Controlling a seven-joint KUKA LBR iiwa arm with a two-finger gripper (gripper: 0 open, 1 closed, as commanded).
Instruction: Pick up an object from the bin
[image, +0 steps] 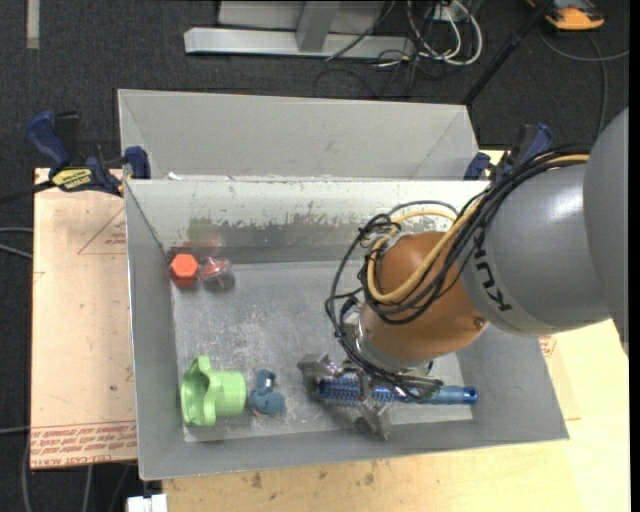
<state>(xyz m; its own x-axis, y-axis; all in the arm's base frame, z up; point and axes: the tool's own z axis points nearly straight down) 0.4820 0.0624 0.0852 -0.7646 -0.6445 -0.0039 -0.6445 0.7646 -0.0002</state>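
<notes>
A robotics lab: KUKA arm (560, 250) over a metal bin (300, 140), cables (452, 38) across carpet (100, 60).

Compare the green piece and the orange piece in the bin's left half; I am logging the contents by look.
The green piece is clearly larger than the orange piece. The green piece is rounded and cup-like; the orange piece is a small angular block. The green piece lies near the view's bottom wall, the orange piece by the far wall. Both rest on the bin floor.
</notes>
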